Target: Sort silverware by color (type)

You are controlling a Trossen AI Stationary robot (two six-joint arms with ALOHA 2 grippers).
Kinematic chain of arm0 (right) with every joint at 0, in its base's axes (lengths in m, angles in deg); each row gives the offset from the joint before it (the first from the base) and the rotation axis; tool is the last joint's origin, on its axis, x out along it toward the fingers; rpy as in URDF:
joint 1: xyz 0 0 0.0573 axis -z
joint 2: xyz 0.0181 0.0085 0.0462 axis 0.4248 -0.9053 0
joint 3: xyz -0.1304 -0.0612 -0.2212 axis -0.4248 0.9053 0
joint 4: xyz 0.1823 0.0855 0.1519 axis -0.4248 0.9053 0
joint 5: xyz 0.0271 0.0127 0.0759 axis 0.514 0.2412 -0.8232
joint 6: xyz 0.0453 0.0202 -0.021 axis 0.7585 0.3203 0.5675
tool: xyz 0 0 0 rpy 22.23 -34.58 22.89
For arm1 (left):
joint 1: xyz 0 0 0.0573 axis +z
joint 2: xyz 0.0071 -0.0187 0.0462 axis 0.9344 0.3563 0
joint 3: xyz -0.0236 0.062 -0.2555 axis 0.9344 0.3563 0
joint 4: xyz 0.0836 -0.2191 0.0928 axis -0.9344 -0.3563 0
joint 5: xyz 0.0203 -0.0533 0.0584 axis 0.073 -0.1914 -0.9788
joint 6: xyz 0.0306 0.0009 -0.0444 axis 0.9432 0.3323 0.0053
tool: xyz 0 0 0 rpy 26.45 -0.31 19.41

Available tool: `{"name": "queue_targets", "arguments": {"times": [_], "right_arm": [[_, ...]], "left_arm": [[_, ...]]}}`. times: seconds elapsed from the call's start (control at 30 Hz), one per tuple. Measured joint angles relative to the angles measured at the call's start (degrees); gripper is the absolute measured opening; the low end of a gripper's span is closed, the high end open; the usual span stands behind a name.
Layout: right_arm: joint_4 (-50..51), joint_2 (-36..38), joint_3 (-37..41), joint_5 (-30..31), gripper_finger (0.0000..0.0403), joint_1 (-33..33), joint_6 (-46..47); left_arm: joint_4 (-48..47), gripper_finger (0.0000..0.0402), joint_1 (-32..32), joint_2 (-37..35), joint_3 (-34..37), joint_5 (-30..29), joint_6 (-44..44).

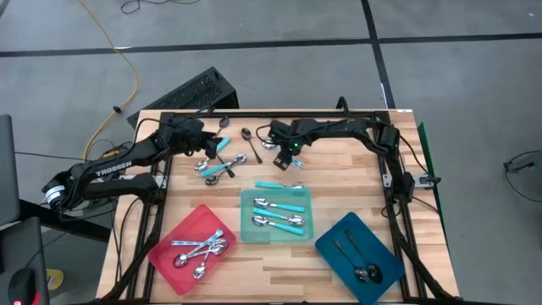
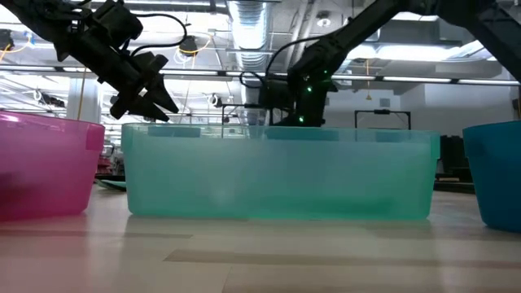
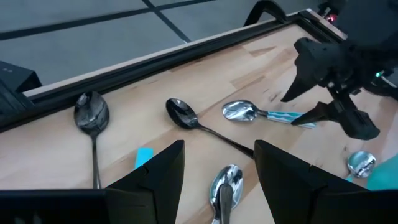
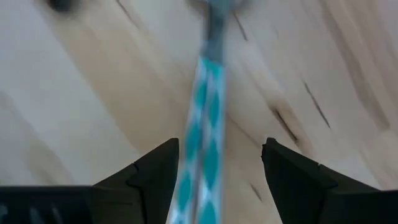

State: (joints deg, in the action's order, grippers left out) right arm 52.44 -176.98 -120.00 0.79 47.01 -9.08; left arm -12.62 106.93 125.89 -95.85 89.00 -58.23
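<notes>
Right wrist view: right claw [image 4: 214, 180] spread wide, straddling a turquoise-handled spoon [image 4: 202, 118] flat on the desk [image 4: 74, 93] near the far edge, not clamped; left claw [image 3: 214, 171] likewise apart, empty, above loose spoons [image 3: 186, 118] toward the far-left corner.
</notes>
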Motion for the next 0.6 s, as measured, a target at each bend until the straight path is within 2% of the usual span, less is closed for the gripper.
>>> {"name": "queue_targets", "arguments": {"times": [0.43,0.6], "right_arm": [[1.7,0.92,0.49,-0.38,0.0249,2.72,1.79],[3.35,0.96,-1.91,0.78,0.0249,3.58,1.59]], "left_arm": [[0.32,0.0181,0.02,0.02,0.0,-1.31,-0.26],[0.61,0.0181,-0.01,0.02,0.0,-2.44,-0.26]]}}
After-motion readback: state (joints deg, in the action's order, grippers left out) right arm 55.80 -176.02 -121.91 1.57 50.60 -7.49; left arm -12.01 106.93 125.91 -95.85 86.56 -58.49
